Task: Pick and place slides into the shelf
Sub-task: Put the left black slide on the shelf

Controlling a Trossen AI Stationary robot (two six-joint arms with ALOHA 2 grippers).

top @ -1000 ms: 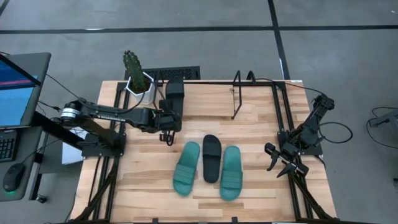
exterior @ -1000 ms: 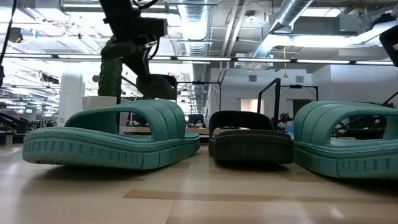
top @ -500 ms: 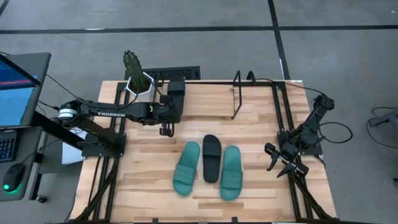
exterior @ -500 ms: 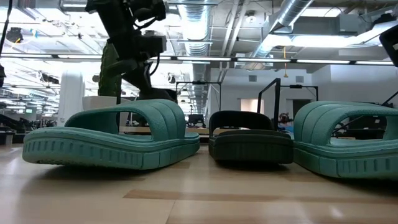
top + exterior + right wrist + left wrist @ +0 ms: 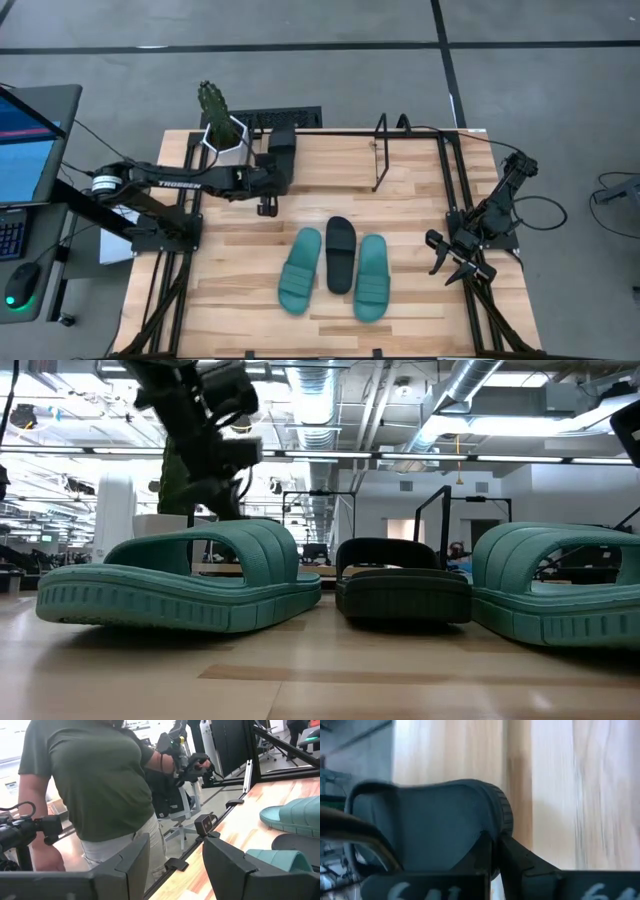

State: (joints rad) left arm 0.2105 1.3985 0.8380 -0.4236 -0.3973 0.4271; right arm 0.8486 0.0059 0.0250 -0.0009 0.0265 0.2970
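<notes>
My left gripper [image 5: 273, 175] is shut on a black slide [image 5: 283, 148] at the table's far left, beside a potted cactus [image 5: 222, 125]. The slide shows large on the left of the left wrist view [image 5: 430, 820]. The shelf's thin black end frame [image 5: 381, 150] stands upright at the far middle. Three slides lie soles down side by side on the table's middle: a teal one [image 5: 300, 270], a black one [image 5: 340, 253] and a teal one [image 5: 372, 277]. My right gripper [image 5: 450, 262] waits open at the table's right edge, near its base. My left gripper has its two fingers [image 5: 520, 865] closed together at the black slide's rounded end, by its ribbed rim [image 5: 504, 817]. They come slanting down from the near left. What lies between them is hidden by the fingers themselves. Whether the slide rests on anything I cannot tell.
A person [image 5: 95, 785] stands beyond the table's near edge. A laptop [image 5: 30, 140] sits off the left edge. In the low view the three lying slides [image 5: 190, 575] fill the foreground. Bare wood [image 5: 420, 165] lies right of the shelf frame.
My left gripper has carried the black slide a little toward the table's far edge and downward, staying shut. In the low view the slide has dropped behind the near teal slide.
</notes>
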